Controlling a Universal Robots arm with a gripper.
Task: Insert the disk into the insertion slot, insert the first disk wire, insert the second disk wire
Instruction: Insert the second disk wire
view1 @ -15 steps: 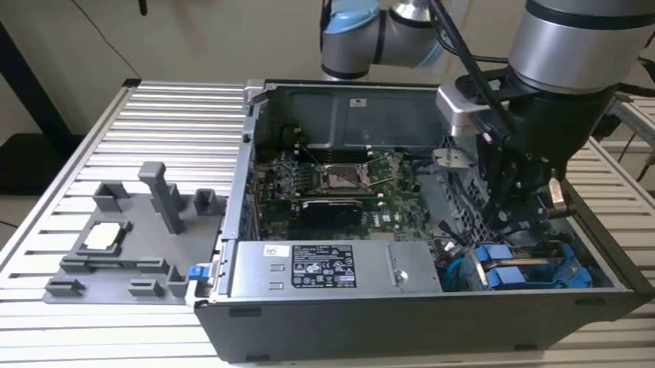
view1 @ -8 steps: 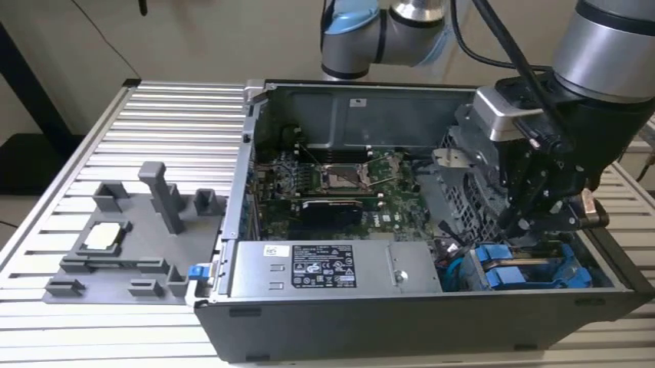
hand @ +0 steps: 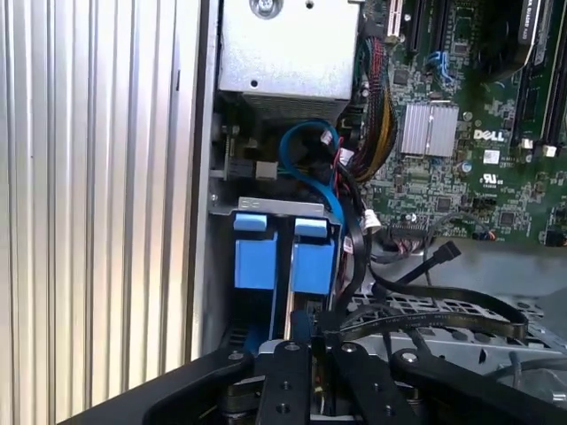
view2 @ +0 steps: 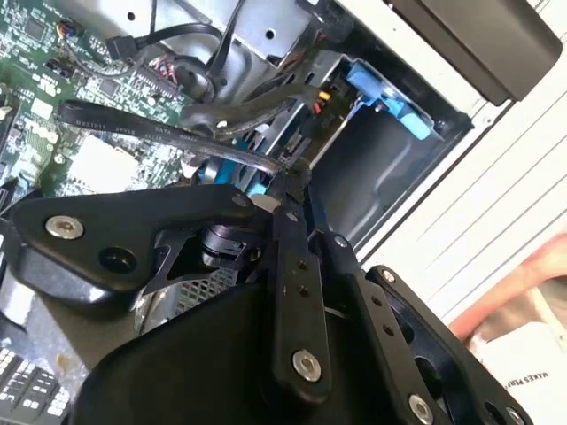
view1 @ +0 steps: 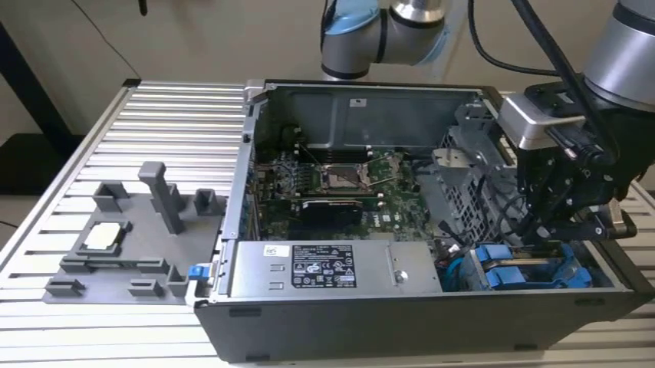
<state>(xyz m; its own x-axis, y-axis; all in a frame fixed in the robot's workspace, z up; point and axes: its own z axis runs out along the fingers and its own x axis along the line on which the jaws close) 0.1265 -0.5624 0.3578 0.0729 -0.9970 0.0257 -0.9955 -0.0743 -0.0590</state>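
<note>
The black linkage-fingered robot hand hangs low inside the open dark grey computer case, at the exterior view's right, over the dark grey metal drive cage's insertion slot. Just beneath it the bright blue plastic carrier of the disk sits in the corner of the case. In the first wrist view the fingers stand close together on a black flat wire, next to a blue cable. The case rests on a ribbed aluminium counter
</note>
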